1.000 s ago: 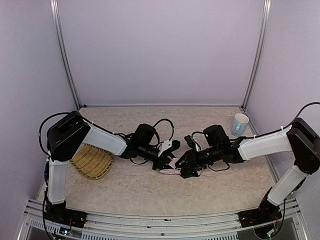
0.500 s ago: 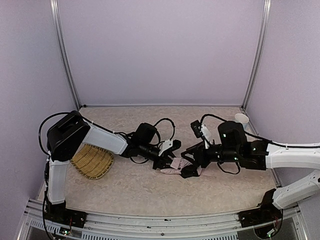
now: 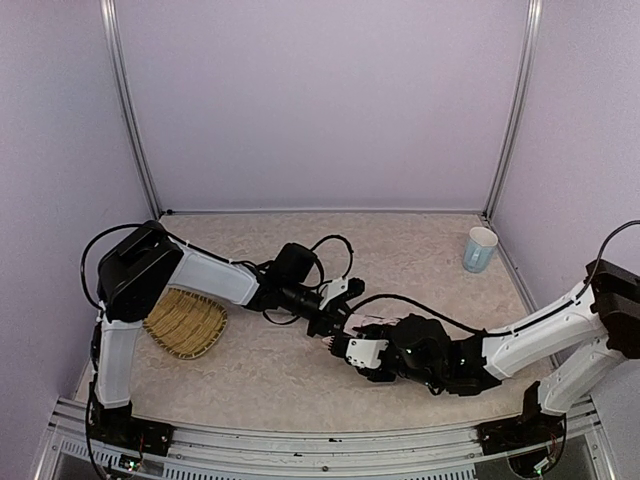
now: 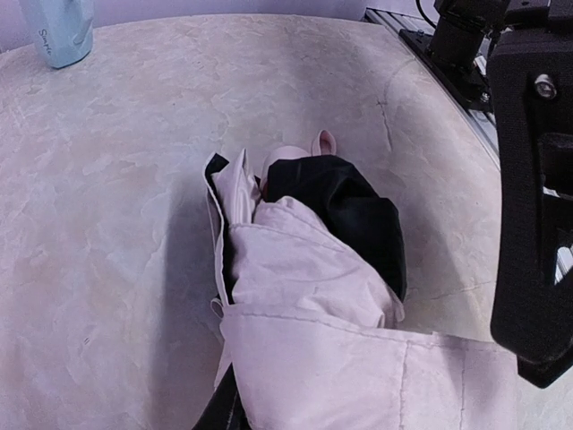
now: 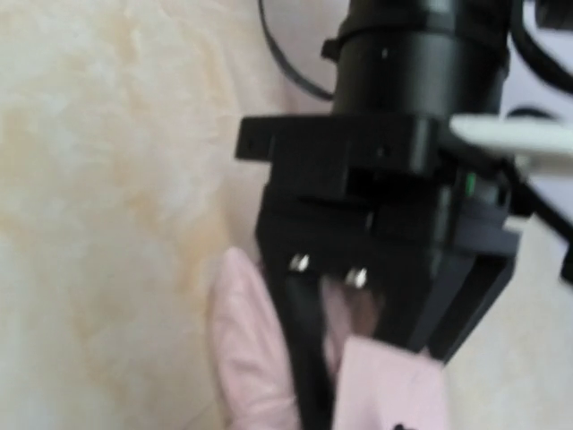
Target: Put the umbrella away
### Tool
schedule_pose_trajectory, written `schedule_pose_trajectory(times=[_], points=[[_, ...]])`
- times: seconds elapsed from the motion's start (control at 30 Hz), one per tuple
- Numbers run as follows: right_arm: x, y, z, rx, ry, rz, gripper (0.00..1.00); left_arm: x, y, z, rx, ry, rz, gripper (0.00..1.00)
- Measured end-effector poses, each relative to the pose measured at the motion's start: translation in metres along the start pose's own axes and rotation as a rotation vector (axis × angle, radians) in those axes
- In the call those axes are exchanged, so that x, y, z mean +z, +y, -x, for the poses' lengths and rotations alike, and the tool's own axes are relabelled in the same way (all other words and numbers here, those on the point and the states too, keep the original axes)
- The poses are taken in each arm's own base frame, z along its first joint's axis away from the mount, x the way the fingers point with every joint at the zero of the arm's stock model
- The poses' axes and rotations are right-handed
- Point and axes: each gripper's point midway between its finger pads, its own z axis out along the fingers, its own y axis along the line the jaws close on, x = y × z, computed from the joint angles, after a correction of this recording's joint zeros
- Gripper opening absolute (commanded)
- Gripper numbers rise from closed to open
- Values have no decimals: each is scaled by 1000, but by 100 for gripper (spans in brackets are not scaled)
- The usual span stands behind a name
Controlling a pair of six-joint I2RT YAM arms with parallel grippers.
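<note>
The umbrella (image 4: 304, 296) is a bundle of pale pink fabric with black lining that fills the lower part of the left wrist view. My left gripper (image 3: 330, 325) reaches to the table's middle and is shut on the umbrella (image 5: 246, 354). The blurred right wrist view shows pink cloth coming out from under the left wrist's black housing (image 5: 385, 188). My right gripper (image 3: 345, 347) sits low, just in front and to the right of the left one and close to the bundle. Its own fingers do not show. From above, the umbrella is almost hidden between the two grippers.
A woven straw tray (image 3: 185, 322) lies at the left under the left arm's elbow. A pale blue cup (image 3: 479, 249) stands at the back right and also shows as the cup (image 4: 58, 31) in the left wrist view. The right arm's black links (image 4: 528, 179) crowd the umbrella's right side.
The right arm has turned its gripper far round, but the gripper is still close to the left gripper. The left arm barely moved.
</note>
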Motion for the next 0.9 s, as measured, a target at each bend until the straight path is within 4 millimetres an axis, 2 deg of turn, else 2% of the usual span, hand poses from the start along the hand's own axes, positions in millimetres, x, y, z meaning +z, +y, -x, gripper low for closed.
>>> schedule_pose_trajectory(times=[0.17, 0.4, 0.57, 0.63, 0.73, 0.77, 0.9], points=[[8, -12, 5, -70, -18, -91, 40, 1, 0, 0, 1, 2, -8, 0], [12, -18, 5, -119, -22, -129, 31, 2, 2, 0, -2, 6, -19, 0], [17, -19, -4, -144, 4, -123, 34, 2, 2, 0, 2, 7, -25, 0], [19, -20, -8, -148, 14, -123, 28, 2, 2, 0, 5, 8, -27, 0], [21, -22, -12, -151, 28, -127, 3, 2, 2, 0, 5, 11, -28, 0], [21, -23, -14, -156, 32, -129, 0, 2, 2, 0, 5, 12, -29, 0], [25, -29, -13, -130, 47, -140, 0, 2, 2, 0, 1, 15, -39, 0]])
